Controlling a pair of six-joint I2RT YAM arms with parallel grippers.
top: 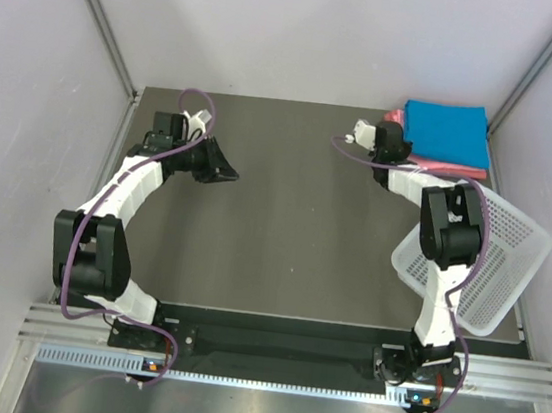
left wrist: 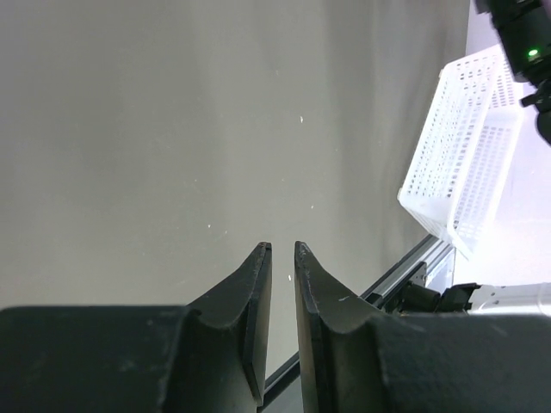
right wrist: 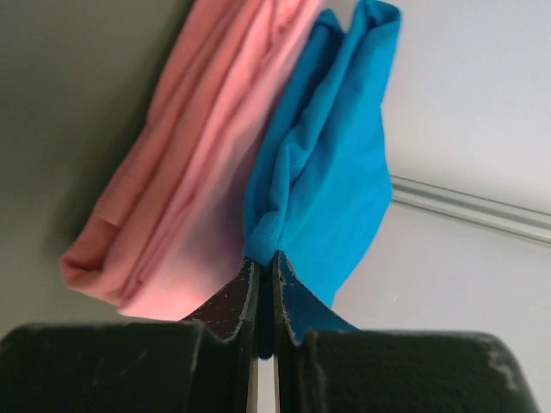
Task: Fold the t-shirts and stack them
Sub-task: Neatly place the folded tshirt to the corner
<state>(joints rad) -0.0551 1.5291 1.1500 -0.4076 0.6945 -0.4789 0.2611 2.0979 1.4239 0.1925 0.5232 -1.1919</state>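
Top camera looks down from behind; close wrist cameras share its bright blue cloth t-shirt [right wrist: 327, 172] at the right claw [right wrist: 265, 268], white perforated plastic basket [left wrist: 465, 163] beyond the left claw [left wrist: 282, 254].

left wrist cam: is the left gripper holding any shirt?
No, the left gripper has nothing between its jaws, only bare table behind.

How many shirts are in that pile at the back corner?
2 for certain: a blue shirt on top, in the far right corner, and a pink shirt directly under it. The pink folds could hide another.
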